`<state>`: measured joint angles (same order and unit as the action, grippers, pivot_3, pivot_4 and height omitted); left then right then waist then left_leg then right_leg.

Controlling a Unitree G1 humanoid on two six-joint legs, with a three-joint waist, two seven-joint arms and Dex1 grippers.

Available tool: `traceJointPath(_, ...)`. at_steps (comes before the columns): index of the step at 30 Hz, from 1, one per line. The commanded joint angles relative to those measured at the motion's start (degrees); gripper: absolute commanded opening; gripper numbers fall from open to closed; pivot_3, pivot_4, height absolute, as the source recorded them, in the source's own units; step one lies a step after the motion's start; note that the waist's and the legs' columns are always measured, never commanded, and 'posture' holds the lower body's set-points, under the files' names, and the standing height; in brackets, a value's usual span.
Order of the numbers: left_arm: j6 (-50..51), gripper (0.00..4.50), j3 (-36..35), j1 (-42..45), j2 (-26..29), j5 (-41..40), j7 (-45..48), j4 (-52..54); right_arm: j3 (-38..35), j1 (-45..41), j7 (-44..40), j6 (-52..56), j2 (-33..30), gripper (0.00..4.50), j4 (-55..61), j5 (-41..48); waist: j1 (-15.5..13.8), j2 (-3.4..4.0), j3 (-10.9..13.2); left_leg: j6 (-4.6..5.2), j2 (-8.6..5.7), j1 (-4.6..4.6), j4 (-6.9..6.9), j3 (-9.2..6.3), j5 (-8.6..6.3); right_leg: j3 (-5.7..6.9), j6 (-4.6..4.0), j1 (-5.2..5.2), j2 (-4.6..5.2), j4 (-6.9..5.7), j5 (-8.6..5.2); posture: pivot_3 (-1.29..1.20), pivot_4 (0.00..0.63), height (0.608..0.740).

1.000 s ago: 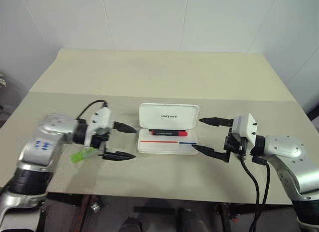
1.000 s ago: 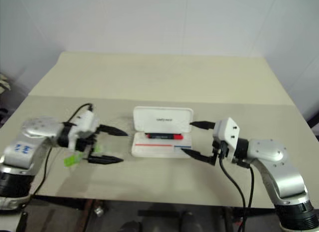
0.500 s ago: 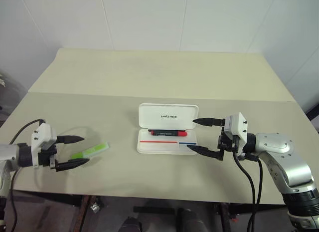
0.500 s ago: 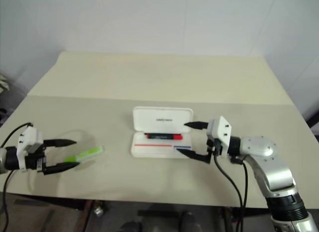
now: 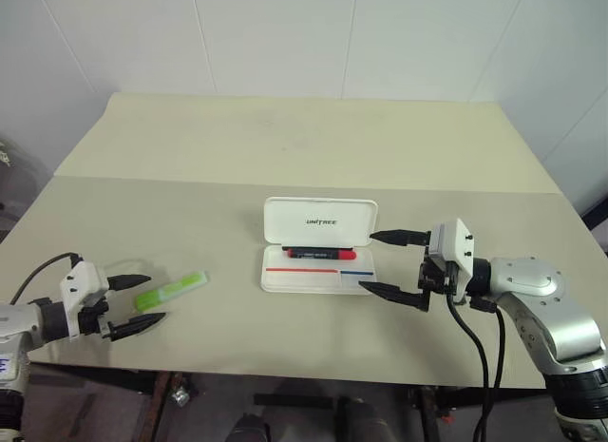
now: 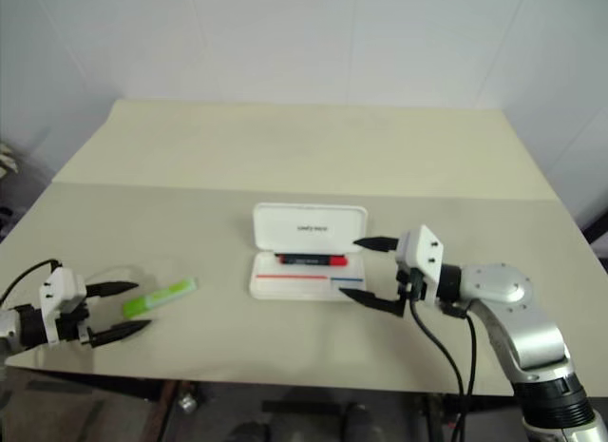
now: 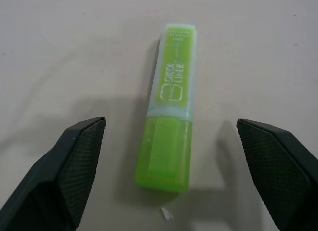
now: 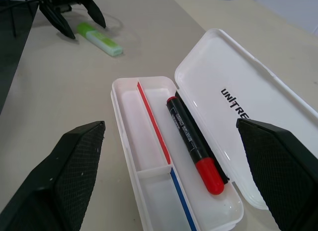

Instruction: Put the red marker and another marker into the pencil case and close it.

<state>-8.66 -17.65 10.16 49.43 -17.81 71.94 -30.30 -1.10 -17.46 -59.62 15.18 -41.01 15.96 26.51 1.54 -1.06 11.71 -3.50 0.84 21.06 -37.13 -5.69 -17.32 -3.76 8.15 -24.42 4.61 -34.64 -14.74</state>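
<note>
The left gripper (image 5: pixel 133 301) is hovering low over the surface (image 5: pixel 304 157) at its near left edge, fingers spread wide. The right gripper (image 5: pixel 382 264) is reaching leftward above the surface, fingers equally wide apart.

"UNITREE" on pencil case (image 5: pixel 320 235) lid; "CHECK LINER" on highlighter (image 7: pixel 169 108)

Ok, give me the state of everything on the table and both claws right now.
pencil case: open, lid raised.
red marker: lying inside the case, along the hinge side.
green highlighter: capped, flat on the table, outside the case.
left claw: open, straddling the highlighter's end, not gripping.
right claw: open, empty, beside the case.
</note>
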Motion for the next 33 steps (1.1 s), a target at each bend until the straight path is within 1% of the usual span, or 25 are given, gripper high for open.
traceJointPath(1, -2.1, 4.48, 1.0, 2.0, -1.3, 0.4, -0.7, -1.8, -3.1, -0.3, 0.2, 0.7, -1.4, 4.5, 2.8, 1.7, 0.0, 0.0, 0.0, 0.0, 0.0, 0.0, 0.0, 0.0, 0.0, 0.0, 0.0, 0.0, 0.0, 0.0, 0.0, 0.0, 0.15, 0.74)
traceJointPath(9, -4.7, 4.48, 4.5, 8.0, -4.2, 1.4, 0.0, -6.9, -4.0, -0.6, 0.4, 2.9, -2.7, 4.5, 4.0, 2.1, 0.0, -0.03, 0.0, 0.0, -0.01, -0.01, -0.02, 0.0, 0.0, 0.0, 0.01, 0.0, 0.0, -0.03, 0.01, 0.0, 0.15, 0.74)
traceJointPath(14, -4.3, 4.48, 5.9, 9.1, -4.6, 1.3, 1.6, -8.8, -4.7, -0.1, 0.5, 3.4, -3.3, 4.5, 4.5, 2.2, -0.2, -0.03, 0.0, 0.0, -0.02, 0.0, -0.04, -0.01, 0.0, 0.0, 0.02, 0.02, 0.01, -0.04, 0.01, 0.0, 0.15, 0.74)
traceJointPath(15, -4.3, 4.07, 6.1, 9.1, -4.6, 1.3, 2.1, -9.4, -4.7, -0.1, 0.7, 3.5, -3.4, 4.5, 4.7, 2.3, -0.2, -0.03, 0.0, 0.0, -0.02, -0.01, -0.05, -0.01, 0.0, 0.0, 0.02, 0.02, 0.01, -0.04, 0.01, 0.0, 0.15, 0.74)
traceJointPath(18, -3.7, 3.25, 6.5, 8.9, -4.6, 1.4, 3.3, -10.1, -4.9, 0.0, 1.1, 3.7, -3.6, 4.5, 5.0, 2.3, -0.1, -0.03, 0.0, 0.0, -0.02, -0.04, -0.04, 0.0, 0.0, 0.0, 0.02, 0.03, 0.01, -0.07, 0.01, 0.0, 0.15, 0.74)
traceJointPath(21, -3.8, 2.28, 6.4, 8.8, -4.7, 1.4, 3.5, -9.9, -5.1, 0.0, 1.3, 3.8, -3.5, 4.5, 5.1, 2.1, 0.0, -0.02, 0.0, 0.01, -0.02, -0.09, -0.04, 0.0, 0.01, 0.0, 0.01, 0.05, 0.01, -0.1, 0.01, 0.0, 0.15, 0.74)
traceJointPath(23, -3.9, 1.54, 6.4, 8.6, -4.7, 1.5, 3.5, -9.8, -5.1, -0.2, 1.4, 3.7, -3.4, 4.5, 5.0, 1.9, 0.0, -0.02, 0.0, 0.01, -0.02, -0.1, -0.04, 0.0, 0.01, 0.0, 0.01, 0.06, 0.01, -0.1, 0.01, 0.0, 0.15, 0.74)
traceJointPath(24, -4.0, 1.26, 6.4, 8.6, -4.6, 1.5, 3.5, -9.9, -5.1, -0.3, 1.5, 3.7, -3.4, 4.5, 5.0, 1.8, 0.0, -0.02, 0.0, 0.01, -0.01, -0.1, -0.04, 0.0, 0.01, 0.0, 0.01, 0.06, 0.01, -0.1, 0.01, 0.0, 0.15, 0.74)
traceJointPath(25, -4.2, 1.09, 6.3, 8.5, -4.6, 1.6, 3.3, -9.9, -5.0, -0.4, 1.5, 3.6, -3.3, 4.5, 4.9, 1.7, 0.0, -0.02, 0.0, 0.01, -0.01, -0.1, -0.03, 0.0, 0.01, 0.0, 0.01, 0.06, 0.01, -0.09, 0.01, 0.0, 0.15, 0.74)
traceJointPath(30, -4.3, 1.11, 6.0, 8.4, -4.5, 1.5, 2.8, -9.1, -4.5, -0.9, 1.6, 3.1, -2.9, 4.5, 4.2, 1.3, 0.0, -0.02, 0.0, 0.01, -0.01, -0.1, -0.01, 0.0, 0.01, 0.0, 0.01, 0.06, 0.01, -0.07, 0.01, 0.0, 0.15, 0.74)
traceJointPath(33, -3.5, 1.11, 5.9, 8.8, -4.6, 0.4, 2.9, -6.0, -4.1, -1.4, 1.2, 2.5, -2.6, 4.5, 3.2, 1.0, 0.0, -0.02, 0.0, 0.01, -0.01, -0.1, -0.02, 0.0, 0.01, 0.0, 0.01, 0.06, 0.01, -0.08, 0.01, 0.0, 0.15, 0.74)
